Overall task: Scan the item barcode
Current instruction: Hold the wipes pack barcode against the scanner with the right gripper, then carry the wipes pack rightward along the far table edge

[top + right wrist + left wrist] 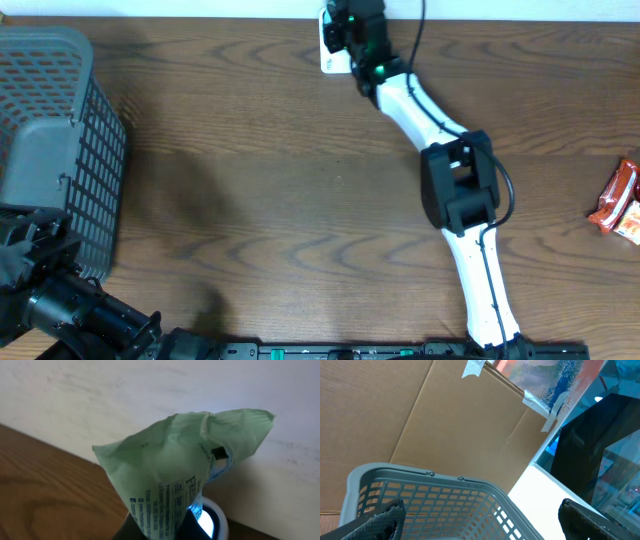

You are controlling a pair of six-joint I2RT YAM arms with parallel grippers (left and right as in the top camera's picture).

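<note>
Right wrist view: green packet (pixel 185 470) stands upright between the clenched jaws of the right gripper (pixel 161 530), its lower end just above what appears to be a lit white scanner (pixel 214 519). Left gripper (pixel 480 522), jaws spread wide and empty, faces the grey basket (pixel 420 482).

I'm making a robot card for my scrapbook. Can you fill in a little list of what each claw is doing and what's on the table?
right gripper: shut on green packet, held at the scanner, which glows blue
left gripper: open, empty, by the grey basket
also on table: red packet, right edge, another packet touching it
</note>
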